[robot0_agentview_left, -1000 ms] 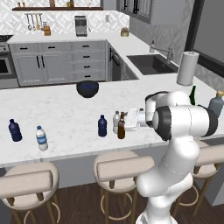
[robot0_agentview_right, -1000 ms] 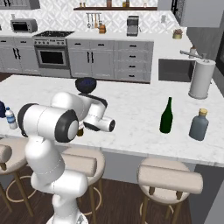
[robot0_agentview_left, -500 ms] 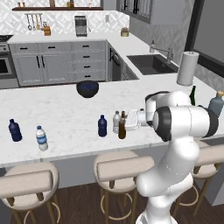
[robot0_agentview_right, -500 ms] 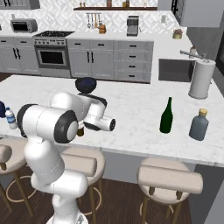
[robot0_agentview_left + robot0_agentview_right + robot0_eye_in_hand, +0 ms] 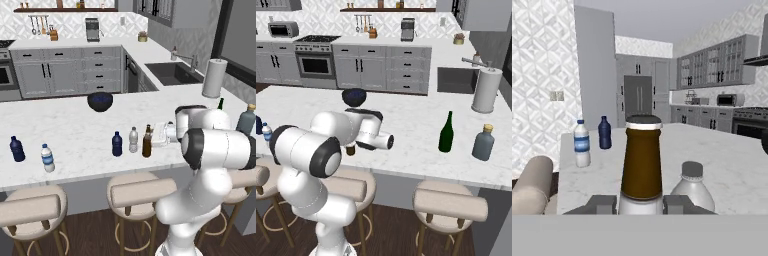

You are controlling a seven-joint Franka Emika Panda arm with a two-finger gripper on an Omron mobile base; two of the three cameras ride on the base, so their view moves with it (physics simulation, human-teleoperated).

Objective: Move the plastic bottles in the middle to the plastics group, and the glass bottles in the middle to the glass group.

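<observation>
Gripper [image 5: 640, 204] pinching the brown glass bottle [image 5: 146, 145] on its upper part; lift straight up, keep it upright, clear the clear plastic bottle [image 5: 133, 140] just beside it on the desk [image 5: 75, 140].

Seven bottles [image 5: 147, 144] on the counter — plus one bowl [image 5: 100, 101], three stools [image 5: 142, 191].

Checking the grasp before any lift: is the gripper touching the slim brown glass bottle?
Touching. In the hand view both dark fingers press against the slim brown glass bottle with no gap, so the gripper is shut on it.
</observation>
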